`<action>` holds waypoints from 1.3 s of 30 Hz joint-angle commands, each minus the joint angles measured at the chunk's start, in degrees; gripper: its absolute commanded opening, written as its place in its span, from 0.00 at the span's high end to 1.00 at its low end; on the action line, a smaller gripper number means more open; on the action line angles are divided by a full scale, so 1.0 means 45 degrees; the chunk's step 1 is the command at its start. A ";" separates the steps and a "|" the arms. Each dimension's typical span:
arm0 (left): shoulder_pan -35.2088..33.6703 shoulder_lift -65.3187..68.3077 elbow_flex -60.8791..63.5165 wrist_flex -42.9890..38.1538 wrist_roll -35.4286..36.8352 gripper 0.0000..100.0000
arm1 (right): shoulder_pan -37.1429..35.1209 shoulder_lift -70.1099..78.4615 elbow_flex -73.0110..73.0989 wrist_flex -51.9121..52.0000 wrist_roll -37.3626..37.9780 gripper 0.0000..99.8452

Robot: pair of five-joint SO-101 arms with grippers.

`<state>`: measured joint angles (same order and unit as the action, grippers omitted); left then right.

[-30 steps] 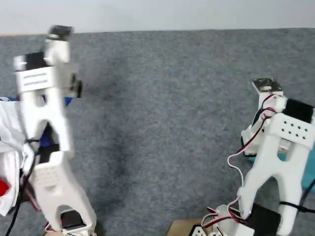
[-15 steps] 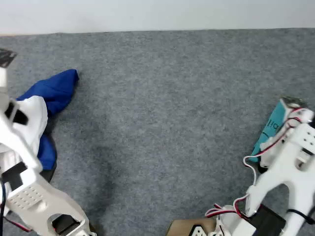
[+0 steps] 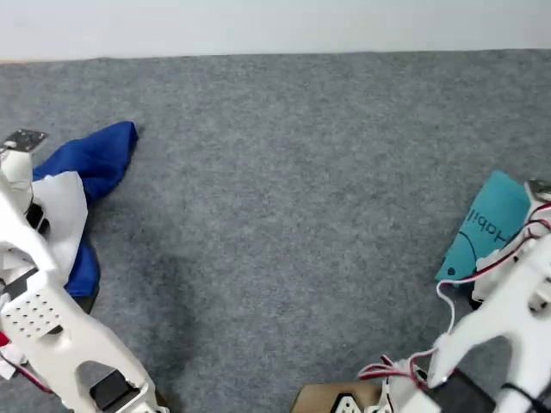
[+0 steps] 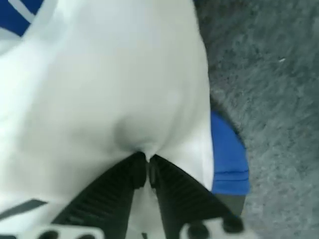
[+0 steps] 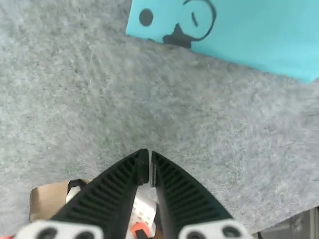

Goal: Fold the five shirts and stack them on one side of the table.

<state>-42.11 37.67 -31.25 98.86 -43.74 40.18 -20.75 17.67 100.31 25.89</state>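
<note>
A blue shirt [image 3: 93,160] lies crumpled at the table's left, with a white shirt [image 3: 58,206] partly on top of it. My left arm [image 3: 39,310] stands over that pile. In its wrist view my left gripper [image 4: 147,167] is shut, its tips pinching a pucker of the white shirt [image 4: 109,89], with the blue shirt [image 4: 228,154] showing beside it. A folded teal shirt [image 3: 486,225] with dark print lies at the right edge. My right gripper [image 5: 149,162] is shut on nothing, over bare carpet just short of the teal shirt [image 5: 249,30].
Grey carpet [image 3: 293,189] covers the table; its wide middle holds nothing. A brown board [image 3: 323,400] sits at the front edge between the arm bases. My right arm [image 3: 508,327] with red and white wires stands at the front right.
My left arm swung left and down onto the shirt pile, uncovering the blue shirt. My right arm drew back to the right, uncovering the teal shirt.
</note>
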 commanded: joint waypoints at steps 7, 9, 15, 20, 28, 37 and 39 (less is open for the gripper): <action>0.2852 -0.6838 -0.0225 0.0234 0.3497 1.00 | -0.1788 -0.3585 0.1153 0.0557 0.0410 0.99; 0.3810 -0.8342 -0.0713 0.0059 0.4650 1.00 | -0.2081 -0.4093 0.2032 0.0537 0.0410 0.99; 0.7131 -1.0921 -0.2295 -0.1016 0.6935 1.00 | -0.2628 -0.5617 0.3927 0.0381 0.0391 0.99; 1.0413 -1.1077 -0.2764 -0.1192 0.7482 1.00 | -0.2647 -0.6203 0.4005 0.0283 0.0391 0.99; 1.4379 -0.9162 -0.1827 -0.3048 0.7560 1.00 | -0.2647 -0.6203 0.4005 0.0342 0.0449 0.99; 1.6078 -0.6369 -0.1924 -0.7013 0.8029 1.00 | -0.2647 -0.6203 0.4005 0.0342 0.0449 0.99; 1.6137 -0.5958 -0.1924 -0.8107 0.8029 1.00 | -0.2647 -0.6203 0.4024 0.0342 0.0449 0.99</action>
<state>28.84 10.07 -39.43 69.49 -8.22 28.92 -47.47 36.04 100.48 27.47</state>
